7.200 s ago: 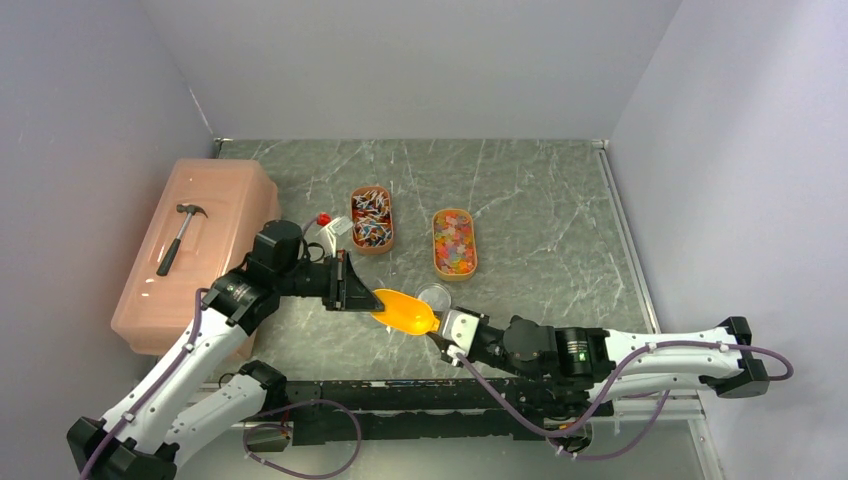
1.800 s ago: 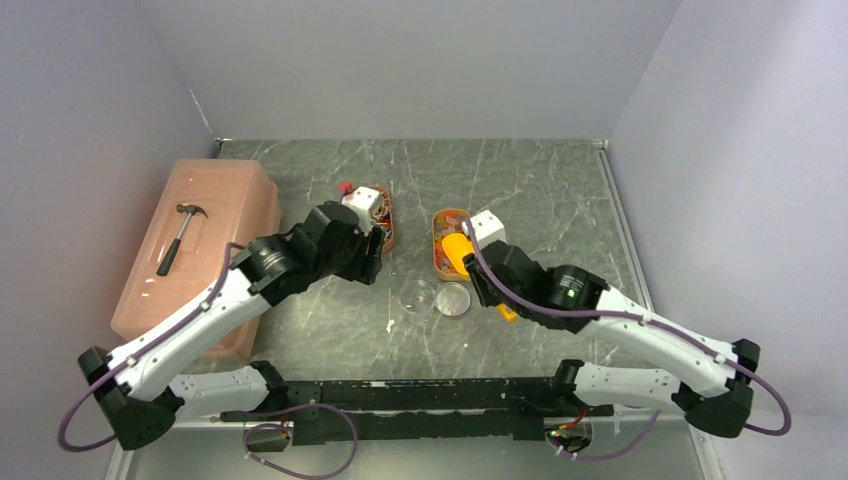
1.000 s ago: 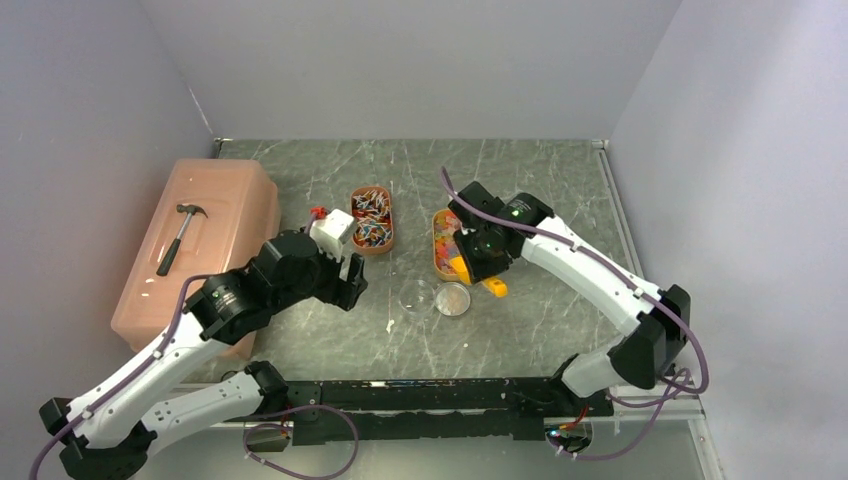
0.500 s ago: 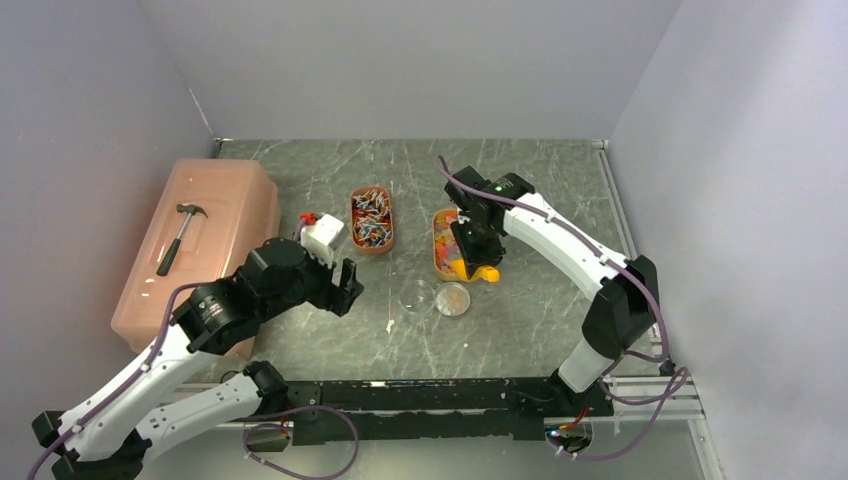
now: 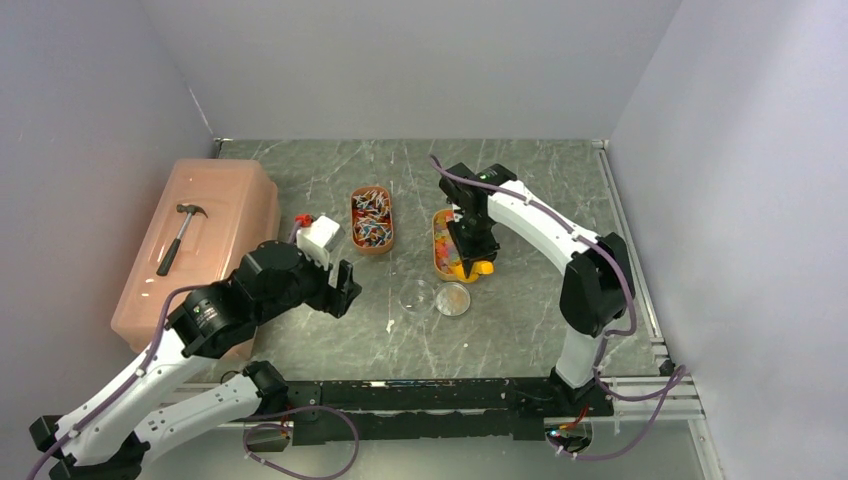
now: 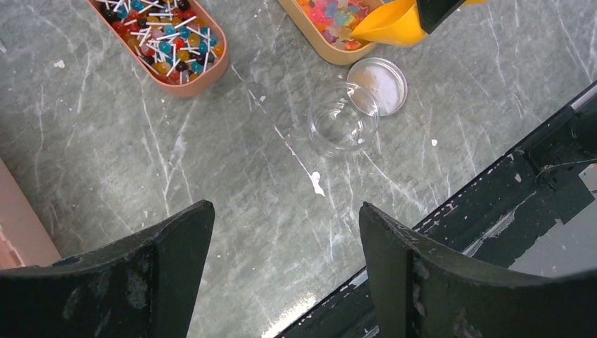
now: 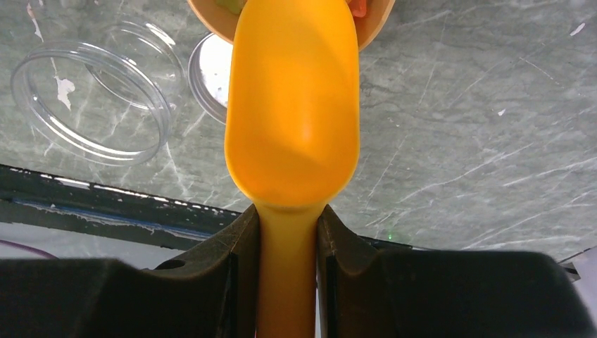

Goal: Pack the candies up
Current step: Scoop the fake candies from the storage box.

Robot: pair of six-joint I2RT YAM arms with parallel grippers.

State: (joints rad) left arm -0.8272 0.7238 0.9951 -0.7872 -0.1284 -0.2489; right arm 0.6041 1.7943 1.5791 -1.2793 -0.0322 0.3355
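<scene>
- Scoop (image 7: 292,127) handle is clamped tight between the jaws of the right gripper (image 7: 285,218), and its bowl points away from the wrist.
- Beyond the jar (image 6: 343,127) and to its right, the scoop's tip dips over the near end of a tray (image 6: 317,46) of glossy candies (image 6: 331,14); I cannot tell whether any are in the bowl.
- The lollipops lie in a second tray (image 6: 204,77), beyond the jar and to its left.
- The jar stands empty and upright, with the lid (image 6: 380,84) flat on the table just to its right (the two look to be touching).
- The left gripper (image 6: 281,232) hovers left of the jar, well apart from it, jaws spread wide and holding nothing.
- Judgement: this is the scooping step, and packing has not yet begun.
- Risk: a scoop pushed hard along the tray could shove or tilt it, since nothing pins it down.
- Risk: a heaped bowl tilted on the way to the jar would scatter candies over the table.
- Risk: the jar's mouth looks little wider than the bowl, so a fast pour could overshoot, or the scoop could knock the unheld jar over.
</scene>
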